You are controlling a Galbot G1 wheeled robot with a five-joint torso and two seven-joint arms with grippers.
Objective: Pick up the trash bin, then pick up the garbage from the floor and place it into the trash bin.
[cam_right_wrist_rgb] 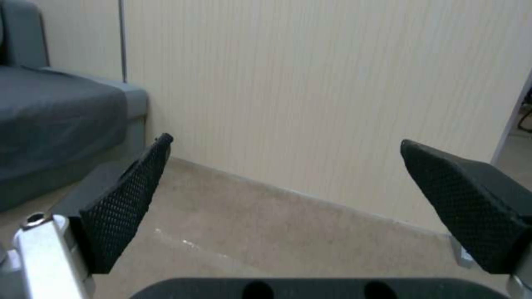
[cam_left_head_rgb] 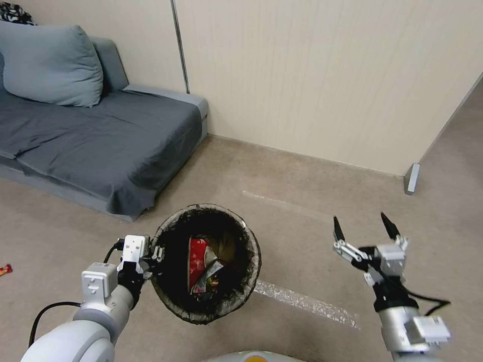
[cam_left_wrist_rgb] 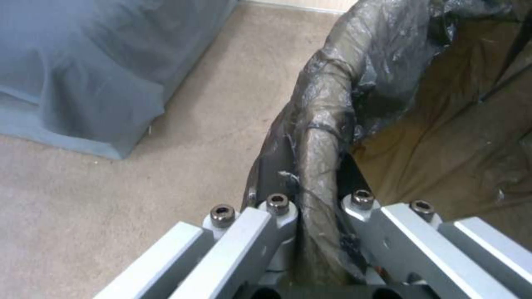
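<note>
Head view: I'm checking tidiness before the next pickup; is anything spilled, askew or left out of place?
One thing: a small red-orange wrapper lies on the carpet beside the sofa, outside the trash bin. The left gripper grips the bin's rim; the right gripper is open, empty.

White-grey arms, black cables, silver grippers with 2 black textured fingers (cam_right_wrist_rgb: pixel 122 199).

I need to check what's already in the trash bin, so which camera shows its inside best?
The head view: it looks down into the trash bin at the red packets. The left wrist view shows its bagged rim, clamped by the left gripper.
</note>
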